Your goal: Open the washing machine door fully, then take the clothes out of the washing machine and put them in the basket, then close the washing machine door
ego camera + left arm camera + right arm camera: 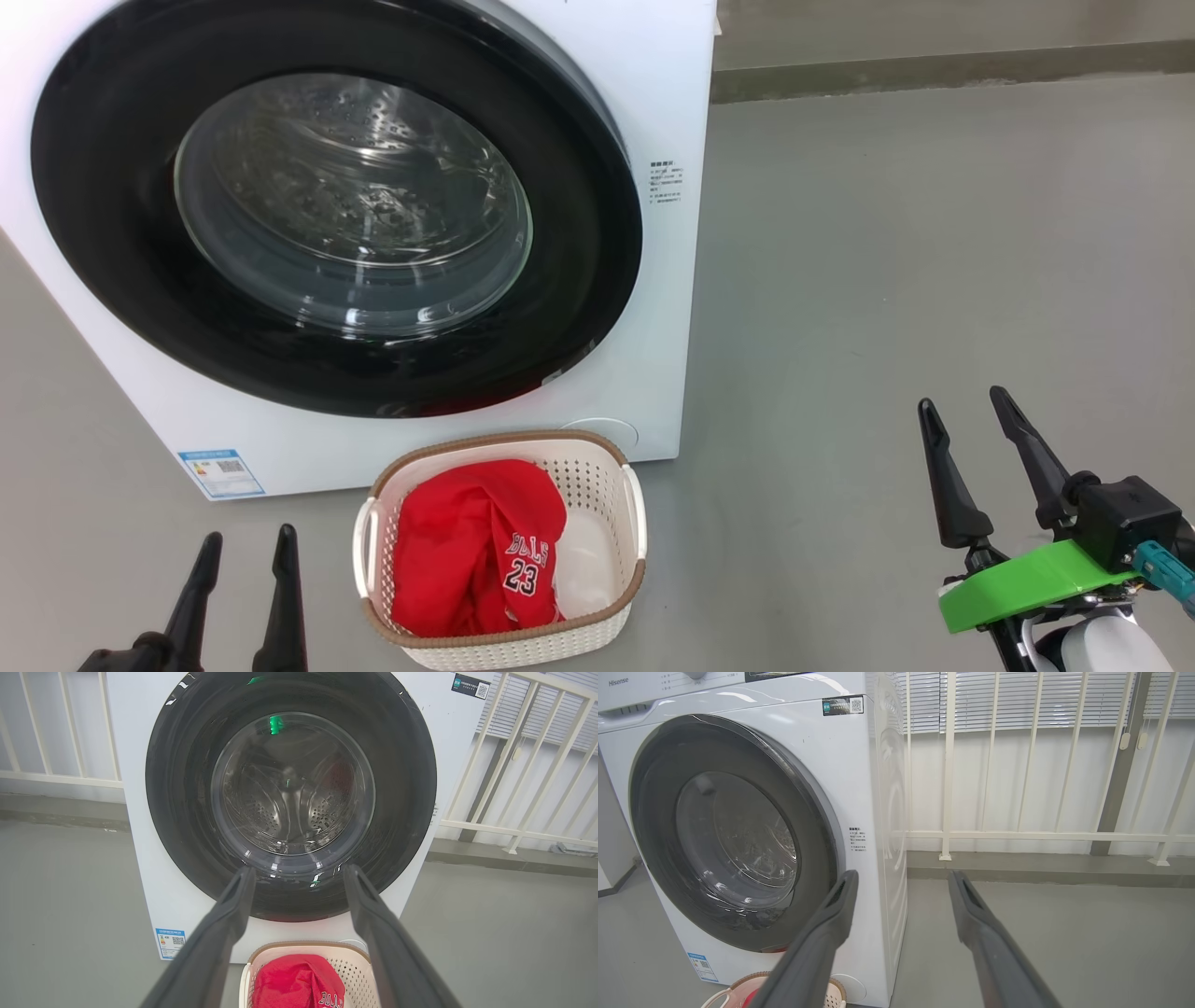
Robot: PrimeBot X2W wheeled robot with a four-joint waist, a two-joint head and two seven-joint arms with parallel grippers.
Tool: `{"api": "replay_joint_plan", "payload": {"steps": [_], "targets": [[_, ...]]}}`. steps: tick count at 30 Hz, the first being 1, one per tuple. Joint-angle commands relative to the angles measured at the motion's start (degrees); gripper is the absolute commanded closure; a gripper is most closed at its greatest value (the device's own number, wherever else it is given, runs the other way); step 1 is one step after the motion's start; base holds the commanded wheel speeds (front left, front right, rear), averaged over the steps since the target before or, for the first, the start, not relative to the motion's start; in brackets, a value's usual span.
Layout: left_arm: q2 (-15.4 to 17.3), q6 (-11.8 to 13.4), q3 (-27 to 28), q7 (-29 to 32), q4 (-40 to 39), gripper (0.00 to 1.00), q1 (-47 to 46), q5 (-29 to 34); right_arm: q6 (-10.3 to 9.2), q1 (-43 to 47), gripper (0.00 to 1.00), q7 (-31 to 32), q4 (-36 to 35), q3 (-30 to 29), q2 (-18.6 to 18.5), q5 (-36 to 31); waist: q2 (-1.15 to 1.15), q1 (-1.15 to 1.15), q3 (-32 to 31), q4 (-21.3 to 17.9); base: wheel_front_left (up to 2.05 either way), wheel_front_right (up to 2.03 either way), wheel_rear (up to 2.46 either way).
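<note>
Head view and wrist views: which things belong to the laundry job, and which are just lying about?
Part of the job: washing machine; its shut door; red clothes, lying in the basket; left gripper and right gripper, both open and empty.

Just there: blue sticker; white railing; blinds.

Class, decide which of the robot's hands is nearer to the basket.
Left. The left hand is open just left of the basket; the right hand, also open, stands farther off to its right.
</note>
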Motion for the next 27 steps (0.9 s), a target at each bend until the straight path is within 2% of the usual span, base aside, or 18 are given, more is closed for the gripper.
{"api": "replay_joint_plan", "payload": {"steps": [1, 9, 10, 17, 21, 27], "targets": [[1.17, -0.32, 1.87, -0.45, -1.72, 0.00, -0.35, 0.33, -0.06, -0.57, 0.00, -0.31, -1.97, 0.75, -0.32, -0.75, 0.00, 0.00, -0.13, 0.15, 0.00, 0.00, 0.00], [1.39, -0.32, 1.32, -0.45, -2.83, 0.00, -0.07, 0.29, -0.06, 0.17, 0.00, -0.31, -2.41, 0.60, -0.01, -0.96, 0.00, 0.00, -0.14, 0.47, 0.00, 0.00, 0.00], [0.21, 0.00, -0.54, 0.00, -1.29, 1.00, 1.07, 0.12, 0.00, 1.11, 1.00, 0.00, -0.70, -0.18, 0.24, -0.86, 0.00, 0.00, -0.14, 0.48, 0.00, 0.00, 0.00], [-0.92, 0.09, -0.85, 1.04, 1.90, 1.00, 1.04, -1.45, 0.01, 2.50, 1.00, 0.65, 2.45, 0.08, 0.92, 0.73, 0.00, 0.01, -0.08, 0.56, 0.00, 0.00, 0.00], [-0.89, 0.08, -0.81, 1.72, 1.86, 1.00, 0.83, -3.92, 0.01, 2.44, 1.00, 1.35, 2.33, -0.11, 0.96, 3.22, 0.00, 0.13, -0.10, 0.59, 0.00, 0.00, 0.00], [-0.86, 0.06, -0.84, 2.63, 1.89, 1.00, 0.46, -7.63, 0.00, 2.27, 1.00, 2.31, 2.26, -0.32, 1.03, 6.97, 0.00, 0.00, 0.16, 0.65, 0.00, 0.00, 0.00]]}}
